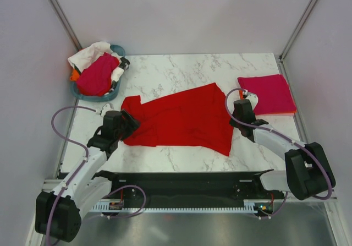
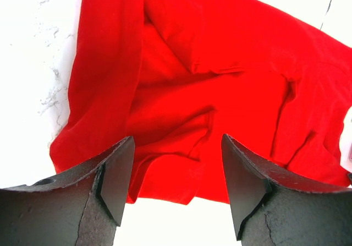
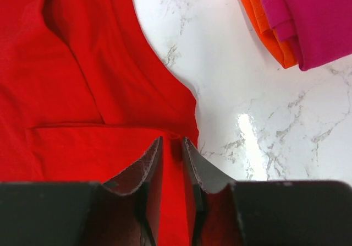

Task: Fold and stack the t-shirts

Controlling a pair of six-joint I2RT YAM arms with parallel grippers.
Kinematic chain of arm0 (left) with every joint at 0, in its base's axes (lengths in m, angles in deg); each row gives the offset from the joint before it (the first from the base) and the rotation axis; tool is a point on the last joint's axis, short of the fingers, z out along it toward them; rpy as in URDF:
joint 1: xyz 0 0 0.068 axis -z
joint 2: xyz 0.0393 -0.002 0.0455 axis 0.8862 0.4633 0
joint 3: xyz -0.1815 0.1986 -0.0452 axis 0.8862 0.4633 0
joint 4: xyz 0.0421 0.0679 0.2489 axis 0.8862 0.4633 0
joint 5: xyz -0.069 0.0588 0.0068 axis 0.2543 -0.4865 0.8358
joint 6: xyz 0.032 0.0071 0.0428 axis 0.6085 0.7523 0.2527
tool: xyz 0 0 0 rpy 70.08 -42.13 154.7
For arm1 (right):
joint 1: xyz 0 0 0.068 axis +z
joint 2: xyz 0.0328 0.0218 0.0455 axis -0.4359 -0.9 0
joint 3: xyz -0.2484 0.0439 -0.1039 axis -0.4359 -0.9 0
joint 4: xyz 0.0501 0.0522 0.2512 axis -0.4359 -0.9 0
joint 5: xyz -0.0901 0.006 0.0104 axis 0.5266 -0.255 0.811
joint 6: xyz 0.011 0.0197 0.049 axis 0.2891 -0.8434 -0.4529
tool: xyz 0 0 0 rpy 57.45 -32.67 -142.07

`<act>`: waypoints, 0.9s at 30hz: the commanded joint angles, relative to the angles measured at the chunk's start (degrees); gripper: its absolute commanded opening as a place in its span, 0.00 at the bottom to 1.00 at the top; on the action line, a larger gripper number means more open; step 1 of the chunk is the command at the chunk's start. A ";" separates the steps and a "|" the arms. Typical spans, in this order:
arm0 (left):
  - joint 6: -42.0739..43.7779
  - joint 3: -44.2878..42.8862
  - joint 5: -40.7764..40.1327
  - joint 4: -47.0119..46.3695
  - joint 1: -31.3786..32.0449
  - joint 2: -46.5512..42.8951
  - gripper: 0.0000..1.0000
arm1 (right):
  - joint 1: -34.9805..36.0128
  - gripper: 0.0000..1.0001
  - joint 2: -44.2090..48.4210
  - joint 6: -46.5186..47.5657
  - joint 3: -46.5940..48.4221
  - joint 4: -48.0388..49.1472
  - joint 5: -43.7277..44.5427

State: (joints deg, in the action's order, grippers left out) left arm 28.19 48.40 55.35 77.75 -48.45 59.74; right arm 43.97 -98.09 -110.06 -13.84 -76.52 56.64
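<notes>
Bright red cloth t-shirt [image 1: 181, 116] lying part-folded on white marble bench [image 1: 181, 70]. 2 folded shirts [image 1: 269, 92], magenta on orange, sitting stacked right; more shirts [image 1: 99, 75] waiting in teal plastic tub [image 1: 113, 96]. Left end effector [image 2: 177, 141] hovering spread over hem; right end effector [image 3: 173, 140] barely parted, grip unclear.

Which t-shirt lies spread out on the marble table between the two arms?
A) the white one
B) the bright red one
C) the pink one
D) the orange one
B: the red t-shirt lies spread over the middle of the table; the folded stack sits at the right.
</notes>
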 commanded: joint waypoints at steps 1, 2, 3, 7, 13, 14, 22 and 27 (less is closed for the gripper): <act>1.84 -1.39 0.48 -1.97 0.02 -0.76 0.71 | -0.20 0.29 -0.06 -0.18 -0.14 2.17 -0.84; 2.02 -1.30 0.39 -1.97 0.02 -1.19 0.71 | -0.20 0.31 0.03 -0.27 -0.22 2.43 -0.75; 2.19 -1.30 0.22 -1.97 0.02 -1.37 0.71 | -0.20 0.31 0.21 -0.10 -0.49 2.61 -0.67; 2.72 -1.21 0.04 -1.88 0.02 -1.99 0.71 | -0.11 0.37 -0.58 -0.19 -0.67 3.05 -0.93; 3.51 -0.42 0.04 -1.88 0.02 -1.81 0.71 | -0.11 0.29 -1.81 0.17 -0.40 3.05 -1.37; 3.60 -0.59 -0.14 -1.97 -0.07 -1.81 0.71 | -0.11 0.31 -1.99 0.17 -0.31 3.05 -0.67; 3.34 -0.77 0.83 -2.14 0.02 -1.73 0.71 | -0.11 0.46 -4.45 -0.36 1.27 0.67 3.11; 3.78 -0.68 0.83 -2.14 0.02 -1.90 0.71 | -0.11 0.42 -4.98 -0.36 1.53 0.67 2.94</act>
State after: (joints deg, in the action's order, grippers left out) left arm 29.54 48.40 55.70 77.31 -48.45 58.42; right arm 43.97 -102.66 -110.06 -14.21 -75.95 58.21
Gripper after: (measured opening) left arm 0.716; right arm 0.434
